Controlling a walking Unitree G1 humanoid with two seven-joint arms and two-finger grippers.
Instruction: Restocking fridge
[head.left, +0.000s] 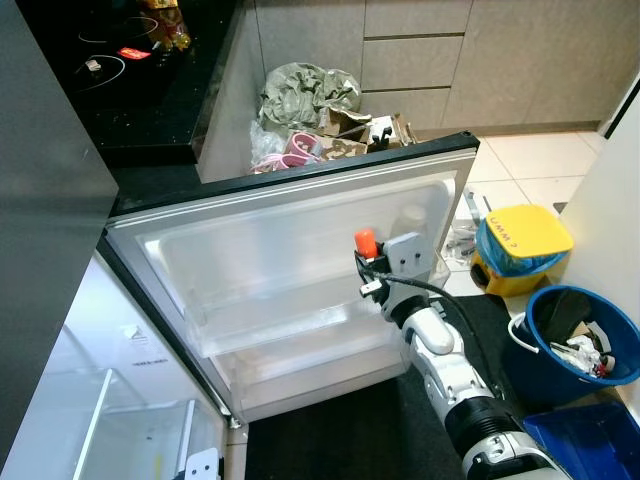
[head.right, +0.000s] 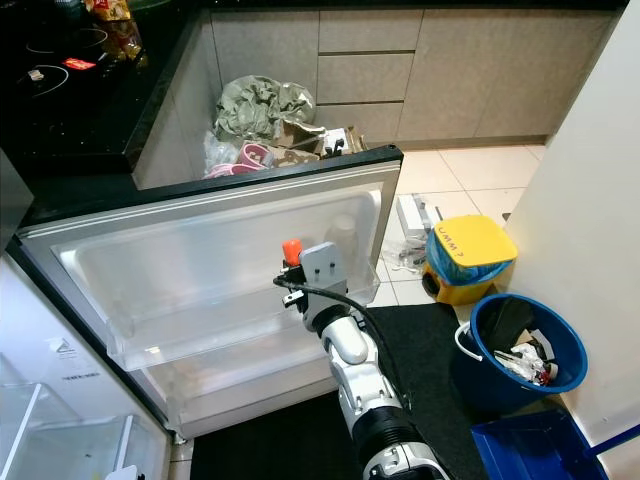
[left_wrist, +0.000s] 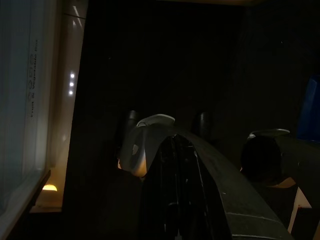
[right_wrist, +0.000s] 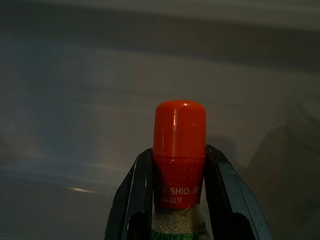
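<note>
Right gripper (right_wrist: 180, 200) fingers are clamped on a red-capped seasoning bottle (right_wrist: 179, 150), cap protruding beyond the fingertips. Bottle and gripper are held before the open fridge door (head.left: 290, 270), above its shelf (head.left: 270, 320).

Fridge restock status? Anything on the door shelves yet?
Done: the fridge door is open. In hand: the right gripper is shut on a red-capped bottle, held up at the door's inner side. Left: setting it on a door shelf; the shelves look bare so far but for a translucent container.
</note>
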